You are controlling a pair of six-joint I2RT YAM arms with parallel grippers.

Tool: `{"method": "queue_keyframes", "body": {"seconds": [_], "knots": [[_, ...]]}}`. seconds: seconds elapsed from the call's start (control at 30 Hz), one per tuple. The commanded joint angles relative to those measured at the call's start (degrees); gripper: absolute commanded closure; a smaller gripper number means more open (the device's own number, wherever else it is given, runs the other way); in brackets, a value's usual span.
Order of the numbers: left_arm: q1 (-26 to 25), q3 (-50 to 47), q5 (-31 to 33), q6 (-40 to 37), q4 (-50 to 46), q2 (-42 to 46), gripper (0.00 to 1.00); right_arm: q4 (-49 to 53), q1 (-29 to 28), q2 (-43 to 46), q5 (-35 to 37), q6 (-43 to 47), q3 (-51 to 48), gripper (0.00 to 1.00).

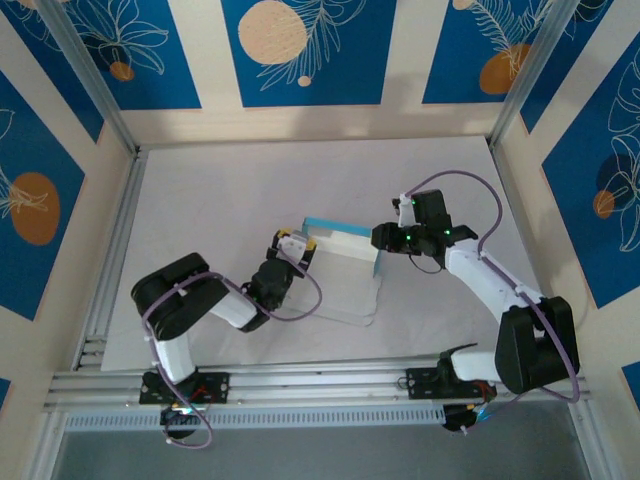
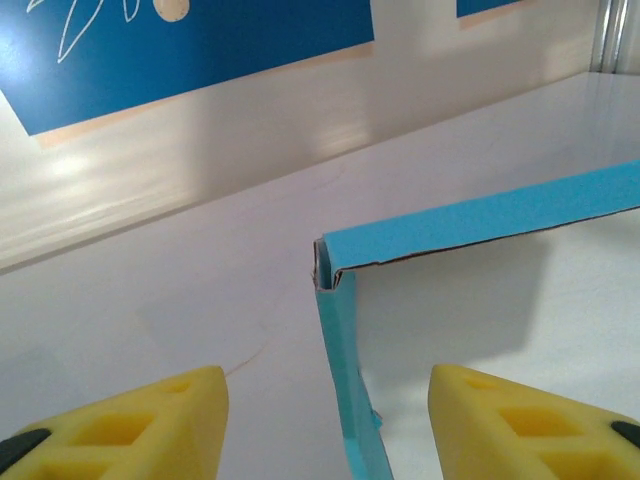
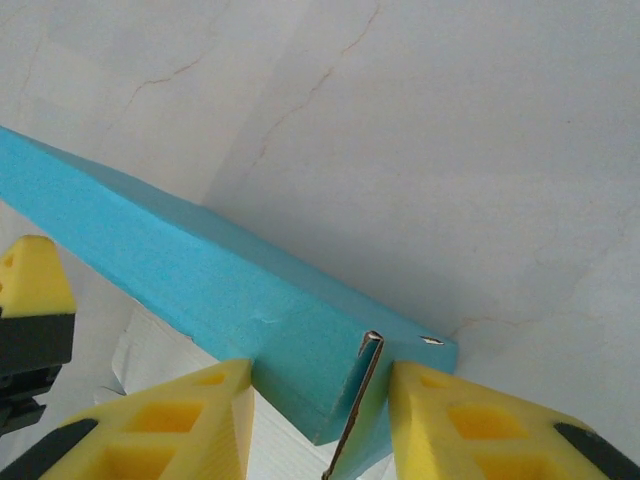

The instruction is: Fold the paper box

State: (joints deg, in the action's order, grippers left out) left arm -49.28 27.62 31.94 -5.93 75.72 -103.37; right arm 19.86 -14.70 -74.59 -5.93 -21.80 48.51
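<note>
The paper box lies half folded in mid-table, its far wall standing with the light blue side outward. My left gripper is at the box's left end. In the left wrist view it is open, and the thin blue left wall stands between the yellow fingers, touching neither. My right gripper is at the right end. In the right wrist view it is part open around the box's blue corner, with a yellow finger on each side.
The white table mat has cracked lines in it. Aluminium rails border it on the left and at the front, and blue-panelled walls close it in behind and at the sides. The left gripper's finger shows at the left of the right wrist view.
</note>
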Motion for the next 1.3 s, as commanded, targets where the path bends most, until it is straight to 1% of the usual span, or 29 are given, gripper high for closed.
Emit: {"method": "queue_keyframes", "body": {"seconds": [0.0, 0.13, 0.4, 0.57, 0.67, 0.8, 0.9, 1.1, 1.2, 1.27], "knots": [[-0.12, -0.30, -2.66, 0.01, -0.40, 0.65, 0.43, -0.35, -0.40, 0.93, 1.72, -0.80, -2.31, 0.60], [0.23, 0.46, -6.01, -1.96, -1.84, 0.11, 0.45, -2.27, -0.35, 1.46, 1.06, 0.43, -3.22, 0.61], [3.40, 4.41, -6.20, -0.20, -4.48, -1.73, 0.45, -2.74, -0.37, 1.60, 0.83, 2.66, -2.99, 0.66], [5.55, 6.64, -8.96, 0.74, -6.10, -1.57, 0.45, -2.37, -0.41, 1.30, 0.15, 3.85, -2.29, 0.68], [6.74, 7.08, -11.14, 1.09, -6.76, -1.22, 0.53, -2.19, -0.42, 0.94, -0.15, 4.28, -1.76, 0.70], [7.27, 7.46, -14.80, 0.80, -7.24, -1.71, 0.72, -2.51, -0.46, 0.61, -0.44, 4.71, -1.36, 0.71], [7.34, 7.56, -15.55, 0.08, -7.10, -1.86, 0.82, -2.78, -0.45, 0.00, -0.78, 4.80, -0.70, 0.71], [7.25, 7.22, -10.03, -1.00, -6.11, -1.84, 1.00, -4.61, -0.73, -1.68, -1.56, 3.49, 0.85, 0.70], [6.47, 6.95, -6.42, -2.21, -4.47, -2.16, 1.00, -4.77, -1.27, -2.96, -1.62, 2.57, 2.23, 0.66], [5.79, 7.10, -5.41, -3.30, -3.68, -2.58, 1.00, -4.73, -1.88, -3.15, -1.07, 2.41, 2.73, 0.61]]}}
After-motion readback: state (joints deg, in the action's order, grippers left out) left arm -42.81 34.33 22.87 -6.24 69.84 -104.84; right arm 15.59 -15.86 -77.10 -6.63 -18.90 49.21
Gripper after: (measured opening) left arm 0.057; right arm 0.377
